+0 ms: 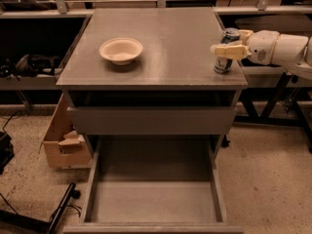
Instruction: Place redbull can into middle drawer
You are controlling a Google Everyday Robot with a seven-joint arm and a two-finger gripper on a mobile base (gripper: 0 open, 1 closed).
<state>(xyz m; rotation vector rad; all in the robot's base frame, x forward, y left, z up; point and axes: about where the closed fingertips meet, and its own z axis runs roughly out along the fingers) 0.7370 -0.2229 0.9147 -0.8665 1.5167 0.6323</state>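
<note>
The redbull can (pixel 223 65), blue and silver, stands upright near the right front corner of the grey cabinet top (pixel 165 38). My gripper (pixel 227 42) reaches in from the right at the can's height. It is open, with one cream finger (pixel 225 50) across the can's front and the other behind its top, so the can sits between them. The middle drawer (pixel 90 189) is pulled out below, a long grey tray with low walls and nothing in it, well below and left of the gripper.
A shallow white bowl (pixel 121 50) sits on the left of the cabinet top. The drawer above shows only a flat grey front (pixel 151 121). A cardboard box (pixel 66 143) stands on the floor at the left, with cables and a black stand nearby.
</note>
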